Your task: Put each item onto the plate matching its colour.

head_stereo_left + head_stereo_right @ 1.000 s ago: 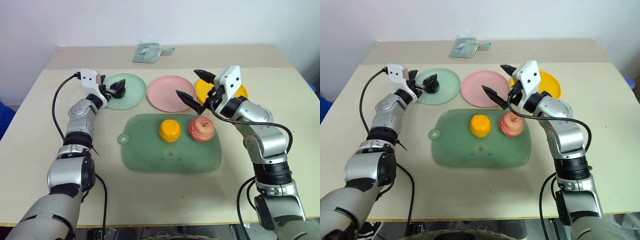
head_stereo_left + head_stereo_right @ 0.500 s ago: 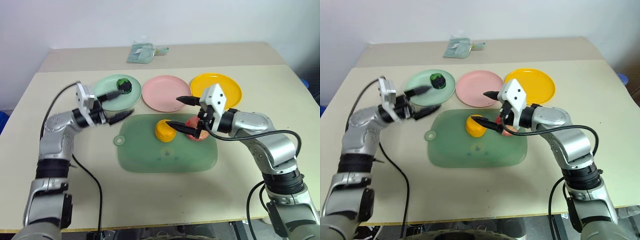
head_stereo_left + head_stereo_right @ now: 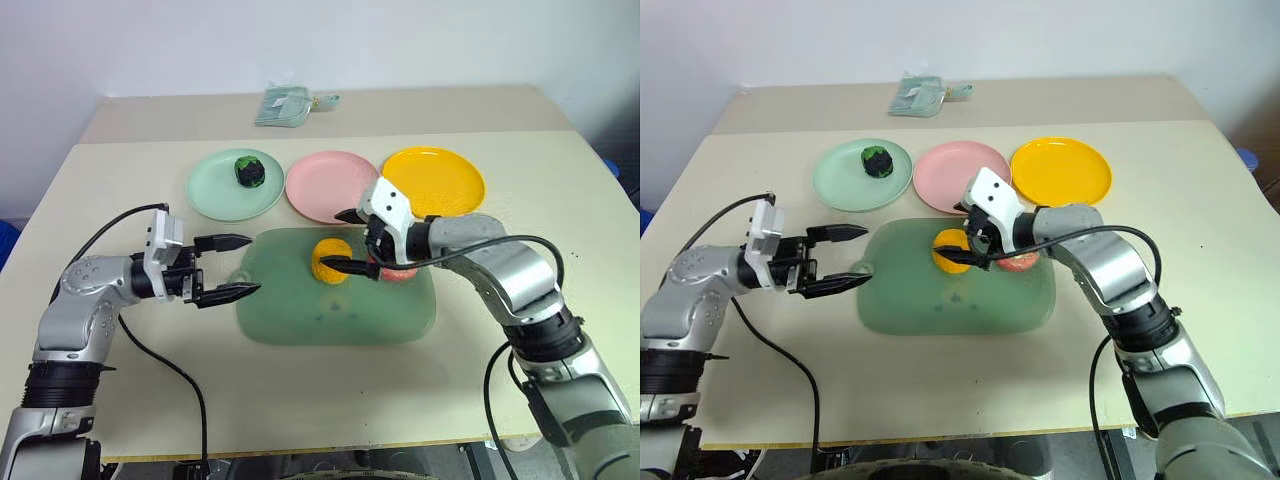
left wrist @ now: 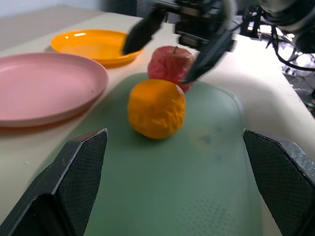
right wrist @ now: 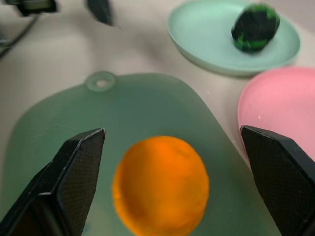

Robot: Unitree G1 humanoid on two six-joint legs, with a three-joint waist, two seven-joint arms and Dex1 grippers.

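Before you, a translucent green board (image 3: 335, 300) with a fine matt grain carries a dimpled, rough-skinned yellow-orange fruit (image 4: 156, 109) and a dull, mottled red-pink apple (image 4: 171, 64); the pink plate (image 4: 44, 83) and yellow plate (image 4: 93, 44) look smooth, lightly glossy plastic.

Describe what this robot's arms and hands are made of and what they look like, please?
Both arms are silver-grey metal segments joined by black bands, with a loose black cable running alongside each. Each wrist carries a white block. The left hand and right hand each have two black, pointed fingers with a fine textured surface.
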